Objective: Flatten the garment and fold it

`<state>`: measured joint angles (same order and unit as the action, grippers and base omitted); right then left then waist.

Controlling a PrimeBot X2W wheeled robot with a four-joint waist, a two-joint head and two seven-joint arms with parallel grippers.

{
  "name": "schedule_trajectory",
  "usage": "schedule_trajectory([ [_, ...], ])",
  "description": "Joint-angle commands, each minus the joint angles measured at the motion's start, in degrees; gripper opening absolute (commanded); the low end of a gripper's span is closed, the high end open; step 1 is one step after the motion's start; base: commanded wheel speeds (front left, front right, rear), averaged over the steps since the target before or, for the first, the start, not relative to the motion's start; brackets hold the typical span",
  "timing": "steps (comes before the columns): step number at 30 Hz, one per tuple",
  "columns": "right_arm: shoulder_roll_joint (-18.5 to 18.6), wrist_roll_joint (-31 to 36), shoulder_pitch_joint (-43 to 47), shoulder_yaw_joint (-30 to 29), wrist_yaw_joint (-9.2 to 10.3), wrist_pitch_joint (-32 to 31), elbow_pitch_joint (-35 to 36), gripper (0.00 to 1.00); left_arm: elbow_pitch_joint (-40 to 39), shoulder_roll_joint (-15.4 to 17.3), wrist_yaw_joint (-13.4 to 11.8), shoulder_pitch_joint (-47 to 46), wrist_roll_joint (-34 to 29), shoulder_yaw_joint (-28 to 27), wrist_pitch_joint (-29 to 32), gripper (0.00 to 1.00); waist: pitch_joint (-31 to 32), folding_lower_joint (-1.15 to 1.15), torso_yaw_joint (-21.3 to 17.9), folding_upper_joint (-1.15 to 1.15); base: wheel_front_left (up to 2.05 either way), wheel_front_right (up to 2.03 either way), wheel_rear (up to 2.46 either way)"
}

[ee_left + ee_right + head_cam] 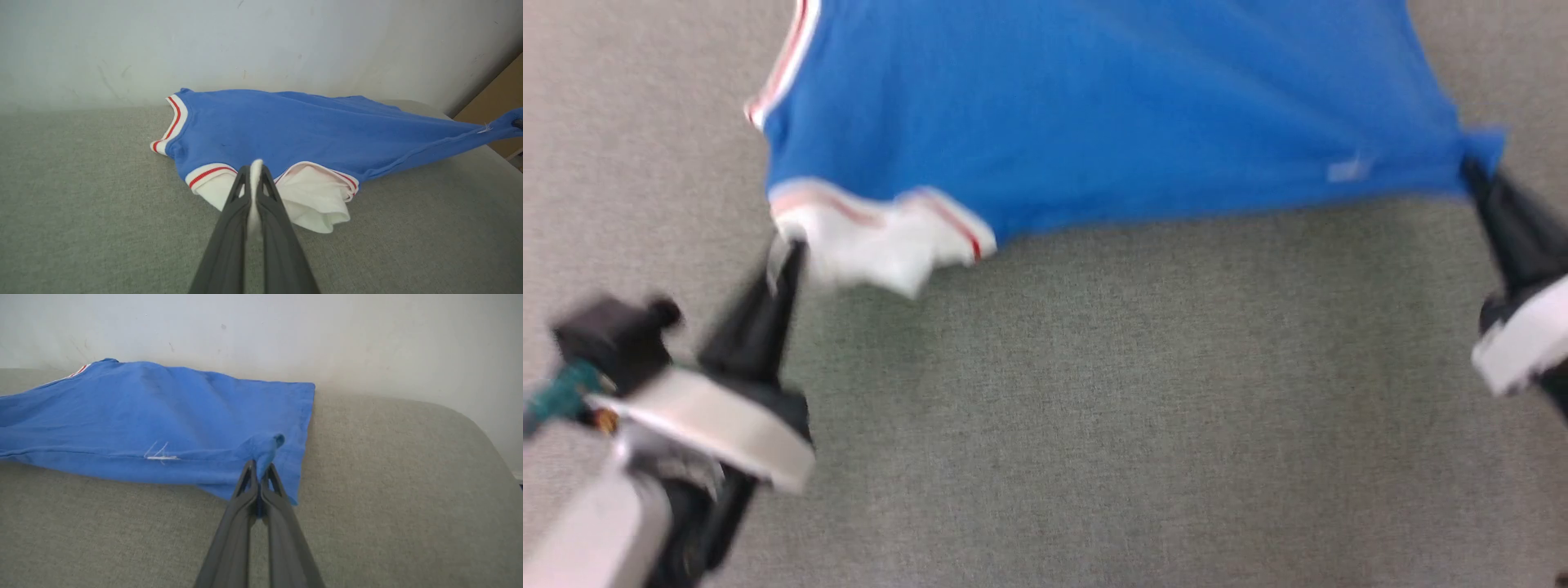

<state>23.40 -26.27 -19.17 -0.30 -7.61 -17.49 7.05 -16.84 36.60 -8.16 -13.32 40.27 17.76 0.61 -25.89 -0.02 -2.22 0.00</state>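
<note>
left gripper (255, 175) clamps the white sleeve (314, 200); right gripper (260, 467) clamps the blue hem corner (263, 447) of the jersey (1111, 114) ahead. risk: an uneven pull may slip either thin pinch.

One garment (1111, 106) is counted. Two grippers are counted: one left gripper (256, 166), one right gripper (259, 467). Two dark fingers (229, 237) are seen on each, four in all. On the garment, one white sleeve (316, 200), two red-striped trim bands (175, 118) and one small white label (161, 457) are counted. One grey fabric surface (1094, 408), one pale wall (245, 41) and one brown panel (494, 98) are noted.
</note>
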Motion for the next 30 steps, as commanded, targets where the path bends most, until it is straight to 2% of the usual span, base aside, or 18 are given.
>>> schedule_trajectory([
  [1,-0.6,0.1,2.2,-0.8,0.12,-0.1,0.3,0.00,0.0,0.5,-0.3,2.5,0.9,0.5,0.7,0.00,3.2,0.02,-0.1,0.00,0.00,0.00,0.00],
  [11,-1.3,-1.4,17.9,-2.5,0.12,-4.5,-1.9,0.00,1.6,1.8,-0.6,16.5,11.3,4.8,11.7,0.00,9.8,0.02,0.4,0.00,0.00,0.00,0.00],
  [19,-0.6,-3.8,29.2,-0.8,0.12,-9.1,-3.9,0.00,2.5,1.9,-2.7,26.1,18.5,7.1,17.9,0.00,13.9,0.02,0.4,0.00,0.00,0.00,0.00],
  [26,0.5,-5.3,35.1,0.0,0.12,-11.8,-4.8,0.00,2.4,1.7,-3.3,31.4,21.6,7.3,18.6,0.00,16.5,0.02,0.1,0.00,0.00,0.00,0.00],
  [30,0.7,-5.5,35.9,-1.3,0.12,-11.1,-4.0,0.00,1.5,2.7,-3.3,32.0,21.3,5.9,17.2,0.00,17.5,0.02,-0.2,0.00,0.00,0.00,0.00],
])
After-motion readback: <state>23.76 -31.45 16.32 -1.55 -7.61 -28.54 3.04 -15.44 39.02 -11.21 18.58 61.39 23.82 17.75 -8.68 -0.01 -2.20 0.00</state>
